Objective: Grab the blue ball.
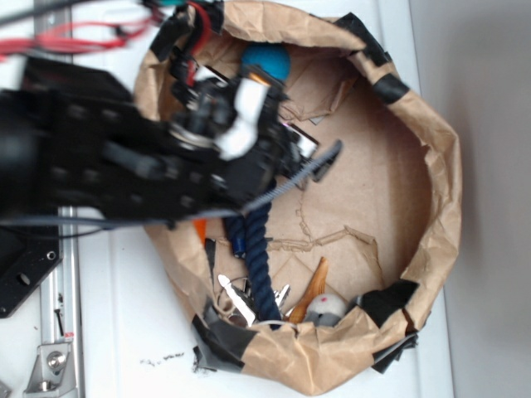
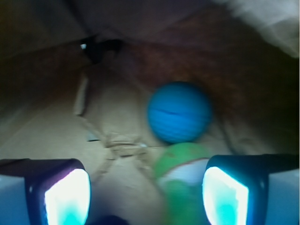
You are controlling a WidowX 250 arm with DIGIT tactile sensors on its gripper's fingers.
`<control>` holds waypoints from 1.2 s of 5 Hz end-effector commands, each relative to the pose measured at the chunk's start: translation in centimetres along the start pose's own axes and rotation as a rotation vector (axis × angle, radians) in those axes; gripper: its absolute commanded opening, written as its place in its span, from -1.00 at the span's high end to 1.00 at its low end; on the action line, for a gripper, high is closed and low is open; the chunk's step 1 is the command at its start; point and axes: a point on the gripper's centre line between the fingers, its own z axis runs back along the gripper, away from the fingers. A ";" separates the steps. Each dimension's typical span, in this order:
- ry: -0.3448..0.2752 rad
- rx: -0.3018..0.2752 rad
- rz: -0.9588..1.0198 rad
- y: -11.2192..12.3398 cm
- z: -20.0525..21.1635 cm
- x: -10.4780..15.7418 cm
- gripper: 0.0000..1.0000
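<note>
The blue ball [image 1: 267, 62] is a small teal-blue round ball lying at the far inner edge of the brown paper basin [image 1: 431, 207]. In the wrist view the blue ball [image 2: 179, 111] sits ahead of my gripper [image 2: 146, 194], a little right of centre. A green plush toy [image 2: 180, 180] lies between the ball and my jaws, close to the right finger [image 2: 225, 197]. My gripper is open and holds nothing. In the exterior view my gripper [image 1: 249, 99] hangs just below the ball, and the arm hides the plush toy.
A dark navy rope [image 1: 259, 257] runs down the basin's left side. An orange carrot toy [image 1: 314, 290], metal clips [image 1: 236, 300] and a pale round toy [image 1: 325, 308] lie near the front rim. The raised paper rim carries black tape patches [image 1: 390, 87].
</note>
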 end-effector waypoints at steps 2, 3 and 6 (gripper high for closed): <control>0.023 0.054 -0.014 2.1 -3.0 2.6 -1.00; 0.118 0.097 -0.061 3.5 -2.9 0.5 -1.00; 0.113 0.144 -0.046 6.2 -4.9 1.4 -1.00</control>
